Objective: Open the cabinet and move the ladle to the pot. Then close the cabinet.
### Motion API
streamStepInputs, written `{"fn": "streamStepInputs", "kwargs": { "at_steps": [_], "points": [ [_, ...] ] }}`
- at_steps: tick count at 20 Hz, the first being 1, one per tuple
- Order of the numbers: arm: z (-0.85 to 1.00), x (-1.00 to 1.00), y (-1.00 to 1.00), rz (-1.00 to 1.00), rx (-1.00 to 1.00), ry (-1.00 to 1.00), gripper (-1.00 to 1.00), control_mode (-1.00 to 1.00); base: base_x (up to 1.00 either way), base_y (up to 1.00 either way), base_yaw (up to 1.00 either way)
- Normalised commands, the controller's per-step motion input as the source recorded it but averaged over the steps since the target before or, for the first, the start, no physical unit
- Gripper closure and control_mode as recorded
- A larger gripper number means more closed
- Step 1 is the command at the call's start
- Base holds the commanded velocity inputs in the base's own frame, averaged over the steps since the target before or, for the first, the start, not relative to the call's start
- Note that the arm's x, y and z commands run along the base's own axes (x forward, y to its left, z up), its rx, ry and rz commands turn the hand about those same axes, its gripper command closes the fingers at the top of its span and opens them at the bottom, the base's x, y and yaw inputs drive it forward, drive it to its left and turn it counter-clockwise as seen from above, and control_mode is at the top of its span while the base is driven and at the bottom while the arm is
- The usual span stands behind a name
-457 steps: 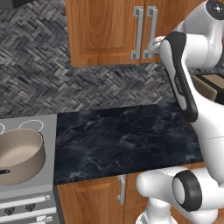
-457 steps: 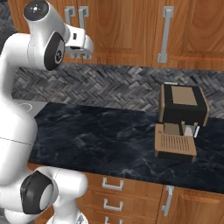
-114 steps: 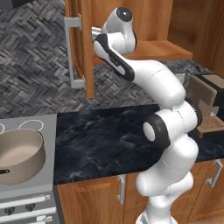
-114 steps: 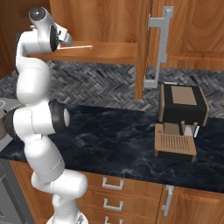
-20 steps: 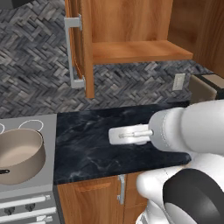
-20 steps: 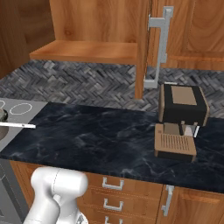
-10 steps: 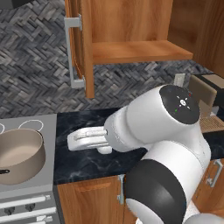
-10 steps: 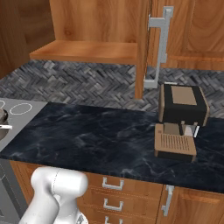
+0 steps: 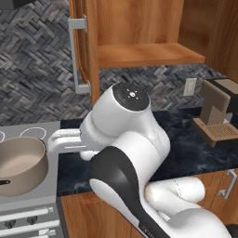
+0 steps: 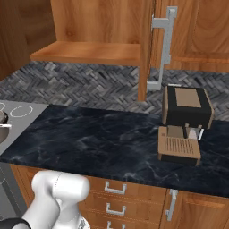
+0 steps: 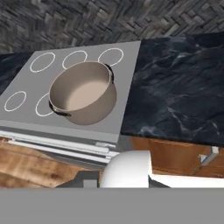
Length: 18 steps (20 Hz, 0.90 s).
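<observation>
Ladle cannot be made out in these views, so whether it is held cannot be told; the jaws are closed almost fully. Both doors of the cabinet (image 9: pixel 139 28) stand open, its shelf bare. The pot (image 11: pixel 83 92) sits on the grey stove (image 11: pixel 127 83), beside the dark marble surface (image 10: pixel 103 138) carrying a coffee machine (image 10: pixel 184 112).

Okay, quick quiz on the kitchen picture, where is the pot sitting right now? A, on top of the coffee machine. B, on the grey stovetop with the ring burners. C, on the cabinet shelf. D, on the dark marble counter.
B: in the hand view the pot stands on the grey stovetop among its white burner rings, left of the dark counter.
</observation>
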Motion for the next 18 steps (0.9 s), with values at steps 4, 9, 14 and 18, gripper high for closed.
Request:
{"fn": "streamStepInputs", "kwargs": {
  "at_steps": [4, 9, 14, 18],
  "points": [
    [-0.28, 0.32, 0.56, 0.00, -0.03, 0.06, 1.00, -1.00, 0.00, 0.00, 0.00],
    [-0.20, 0.48, 0.39, 0.00, -0.05, 0.02, 1.00, -1.00, 0.00, 0.00, 0.00],
    [-0.20, 0.32, 0.30, 0.00, -0.04, 0.04, 1.00, -1.00, 0.00, 0.00, 0.00],
    [-0.18, 0.05, 0.14, 0.00, -0.06, 0.00, 1.00, -1.00, 0.00, 0.00, 0.00]
  ]
}}
